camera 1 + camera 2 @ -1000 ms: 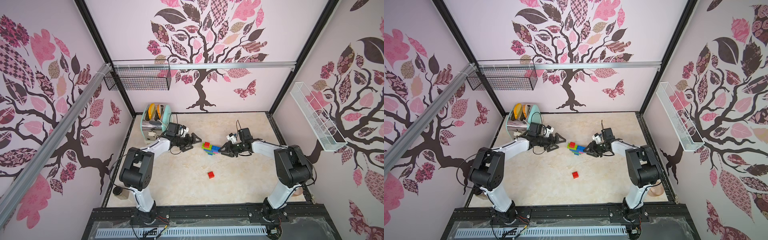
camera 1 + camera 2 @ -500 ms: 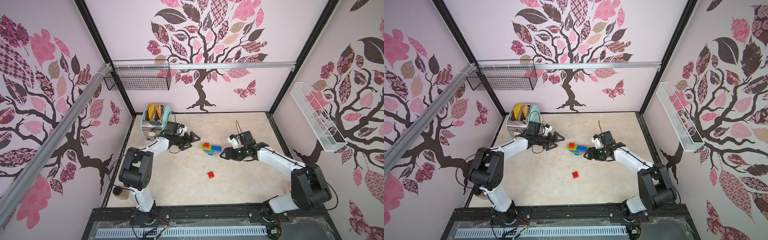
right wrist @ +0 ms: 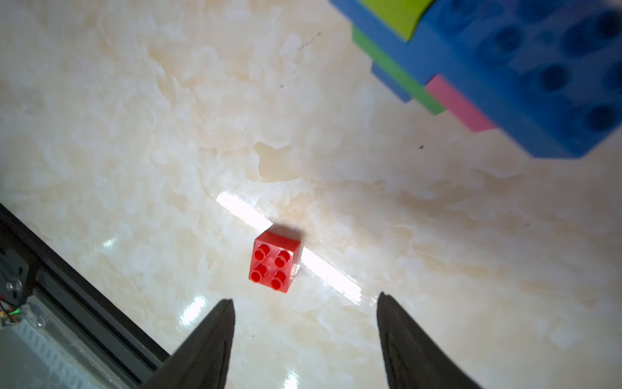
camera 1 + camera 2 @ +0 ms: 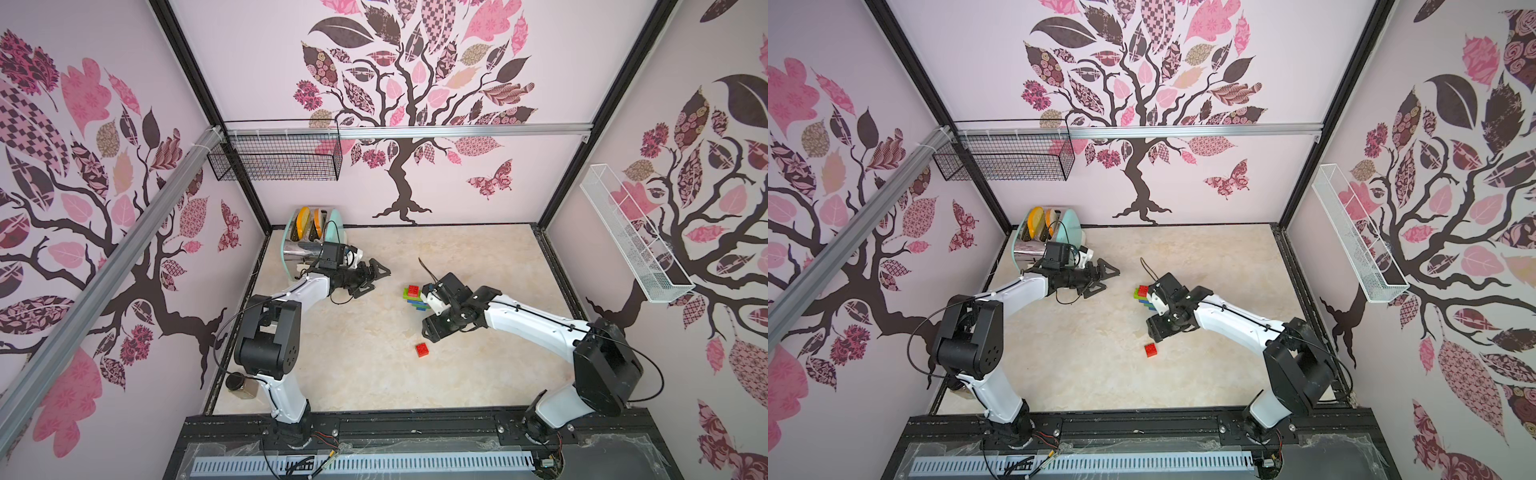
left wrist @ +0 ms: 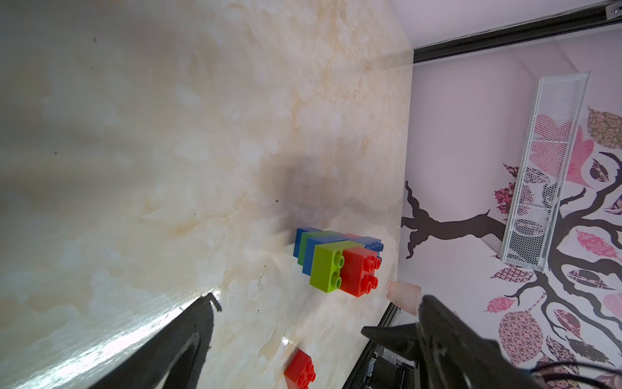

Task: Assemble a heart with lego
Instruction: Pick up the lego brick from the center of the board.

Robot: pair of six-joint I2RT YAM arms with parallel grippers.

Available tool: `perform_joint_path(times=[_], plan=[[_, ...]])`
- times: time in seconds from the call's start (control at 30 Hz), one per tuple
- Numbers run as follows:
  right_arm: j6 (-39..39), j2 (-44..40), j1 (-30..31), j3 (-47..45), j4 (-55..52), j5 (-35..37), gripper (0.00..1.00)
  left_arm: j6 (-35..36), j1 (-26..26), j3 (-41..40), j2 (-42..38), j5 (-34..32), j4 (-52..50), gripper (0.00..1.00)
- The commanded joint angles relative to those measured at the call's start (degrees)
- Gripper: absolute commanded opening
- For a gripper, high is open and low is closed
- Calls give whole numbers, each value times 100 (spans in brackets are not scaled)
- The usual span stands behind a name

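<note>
Heart: the heart (image 4: 414, 296) is a stepped cluster of joined blue, green, lime, pink and red bricks. It sits on the bench (image 4: 365, 386) about mid-depth and right of centre, and the right arm's wrist partly covers it in both top views.
Heart, close up: in the left wrist view the heart (image 5: 336, 261) shows one red square seated beside the lime brick, with blue studs behind it. The right wrist view shows its blue, green and pink edges (image 3: 454, 84).
Missing piece: a loose red brick (image 4: 422, 350) lies alone, studs up, on the near side of the heart and apart from it.
Right claw: the right claw (image 3: 305, 298) hangs over the bench with its jaws apart and nothing between them. The loose red brick (image 3: 274, 262) sits just ahead of the tips, slightly off the centre line.
Left claw: the left claw (image 4: 376, 279) is spread wide and empty, well to the left of the heart and facing it.
Step in hand: this looks like the approach to fetch the last red square, with the rest of the heart apparently built.
Next move calls for: centre the jaws on the brick and lower them around its flat sides. Close, lift, then carry it to the open spot on the heart and press the studs home. The left claw may need to brace the cluster so it does not slide.
Risk: an off-centre grip could twist the small brick.
Surroundings: a toaster (image 4: 309, 232) stands in the far left corner, clear of the work.
</note>
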Motion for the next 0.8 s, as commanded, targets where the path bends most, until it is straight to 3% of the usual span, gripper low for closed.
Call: perform_joint_path(times=[0.0, 0.23, 0.77], plan=[[152, 94, 379, 28, -390, 393, 70, -46, 36, -96, -173, 2, 188, 97], [494, 589, 976, 118, -223, 848, 71, -68, 101, -164, -257, -7, 219, 97], [551, 1199, 985, 277, 278, 818, 59, -49, 173, -139, -337, 4, 162, 97]])
